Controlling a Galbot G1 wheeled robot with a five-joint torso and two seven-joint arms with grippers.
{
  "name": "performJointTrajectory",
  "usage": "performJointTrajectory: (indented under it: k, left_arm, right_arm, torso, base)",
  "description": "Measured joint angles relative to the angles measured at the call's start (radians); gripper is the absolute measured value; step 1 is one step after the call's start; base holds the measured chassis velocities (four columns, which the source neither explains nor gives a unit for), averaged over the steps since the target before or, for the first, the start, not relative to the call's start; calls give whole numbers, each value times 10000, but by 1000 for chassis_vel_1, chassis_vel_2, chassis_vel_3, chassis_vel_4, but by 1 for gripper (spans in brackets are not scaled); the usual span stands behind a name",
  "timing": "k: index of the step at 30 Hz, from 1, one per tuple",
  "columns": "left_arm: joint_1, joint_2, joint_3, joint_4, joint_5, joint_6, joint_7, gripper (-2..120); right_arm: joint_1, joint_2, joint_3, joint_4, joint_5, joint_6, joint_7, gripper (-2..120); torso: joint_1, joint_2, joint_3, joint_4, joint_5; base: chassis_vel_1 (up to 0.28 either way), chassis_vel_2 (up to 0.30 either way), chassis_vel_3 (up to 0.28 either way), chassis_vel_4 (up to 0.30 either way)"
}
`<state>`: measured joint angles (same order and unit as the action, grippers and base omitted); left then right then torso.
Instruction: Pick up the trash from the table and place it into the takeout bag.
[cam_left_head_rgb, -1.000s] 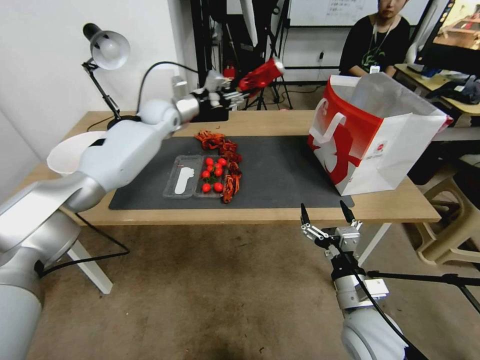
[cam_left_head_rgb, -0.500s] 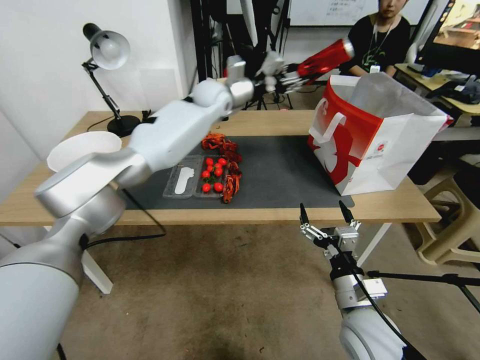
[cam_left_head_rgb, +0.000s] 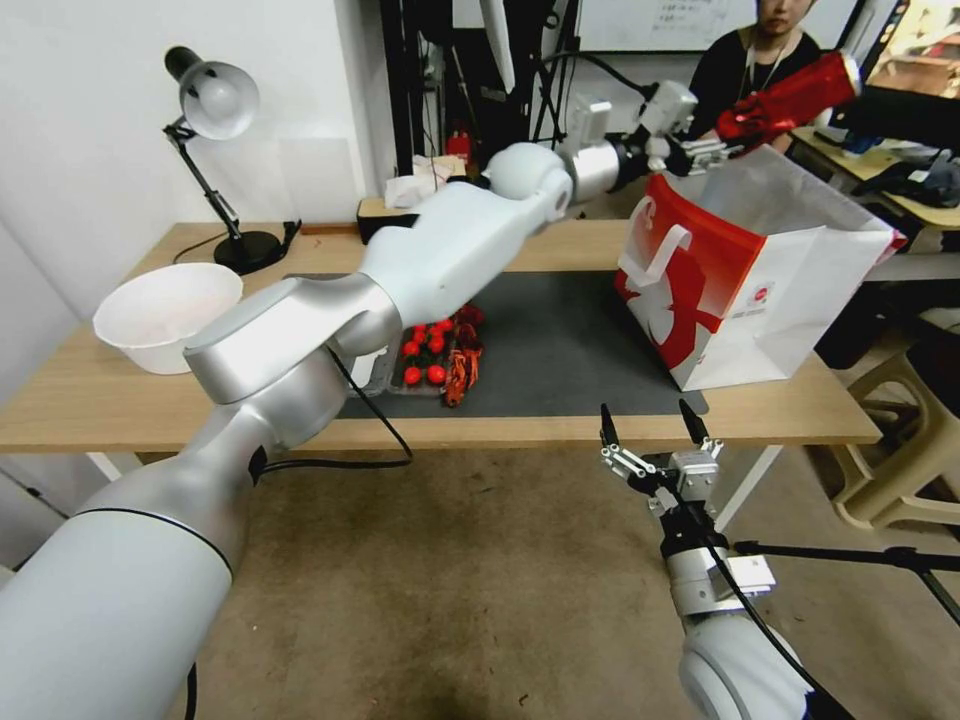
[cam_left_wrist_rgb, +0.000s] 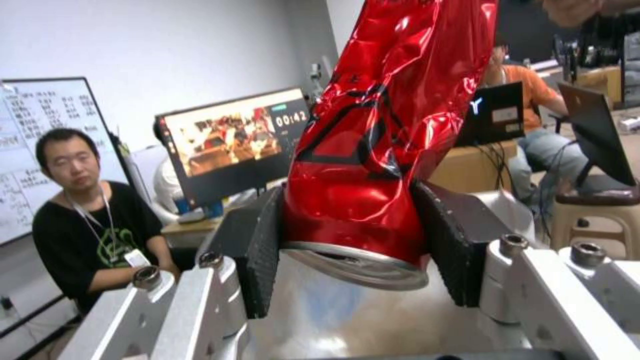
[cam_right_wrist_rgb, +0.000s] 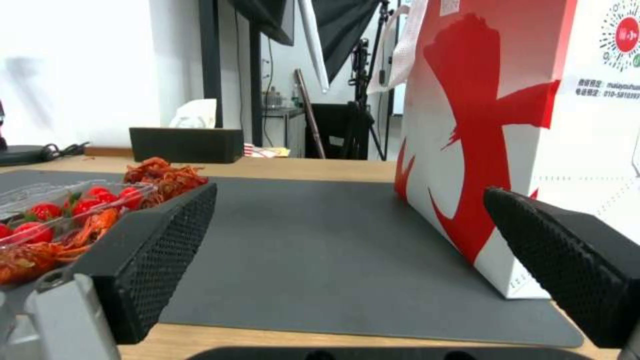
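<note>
White basin (cam_left_head_rgb: 165, 310): you see it at the far left of the surface (cam_left_head_rgb: 90, 400), well apart from the bag; it is not trash, so leave it.
Tomato tray (cam_left_head_rgb: 425, 365): it sits on the dark mat (cam_left_head_rgb: 560, 345) with red-orange scraps (cam_left_head_rgb: 462, 365) just beside it — also not yours to clear.
Left end effector (cam_left_head_rgb: 722, 148): your left arm reaches across the surface and holds it high, above the far rim of the bag's open mouth. In the left wrist view (cam_left_wrist_rgb: 353, 250) its two black pads are closed on the base of the can, one on each side.
Crushed red can (cam_left_head_rgb: 795, 98): held in the air, tilted, its free end pointing past the bag toward the back of the room; it is not yet inside.
Takeout bag (cam_left_head_rgb: 740, 270): upright on the right end of the surface, mouth open, one strap handle (cam_left_head_rgb: 660, 255) hanging on the near face. You cannot see what lies inside it.
Right end effector (cam_left_head_rgb: 655, 435): parked low in front of the surface edge, fingers spread wide, holding nothing.
Progress: judging by the bare mat, you appear to be on a late piece — no bowl but the white basin, and no cups, show on the surface. What is left here is to bring the can over the opening and let go.
</note>
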<state>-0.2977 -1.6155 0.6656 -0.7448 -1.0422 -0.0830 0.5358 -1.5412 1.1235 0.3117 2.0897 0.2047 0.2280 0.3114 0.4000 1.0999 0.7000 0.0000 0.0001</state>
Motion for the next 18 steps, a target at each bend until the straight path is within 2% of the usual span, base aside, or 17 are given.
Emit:
performJointTrajectory:
  k: [12, 13, 14, 17, 18]
  left_arm:
    - [155, 46, 408, -134, -41, -39, 21, 47]
    - [156, 49, 416, -138, -42, -45, 22, 52]
    - [156, 49, 416, -138, -42, -45, 22, 52]
    - [180, 55, 429, -159, -49, -54, 19, 67]
    - [180, 55, 429, -159, -49, -54, 19, 67]
  right_arm:
    - [58, 88, -23, -1, -2, -31, 0, 100]
    - [42, 93, -22, 0, -5, -33, 0, 100]
    - [42, 93, -22, 0, -5, -33, 0, 100]
    - [5, 96, -14, 0, -12, -33, 0, 100]
    - [5, 96, -14, 0, -12, -33, 0, 100]
  torso:
    - [0, 0, 0, 0, 0]
    - [0, 0, 0, 0, -1]
    - [0, 0, 0, 0, -1]
    - [0, 0, 0, 0, -1]
    - [0, 0, 0, 0, -1]
  base:
    - [0, 0, 0, 0]
    - [0, 0, 0, 0]
    - [0, 0, 0, 0]
    - [0, 0, 0, 0]
    - [0, 0, 0, 0]
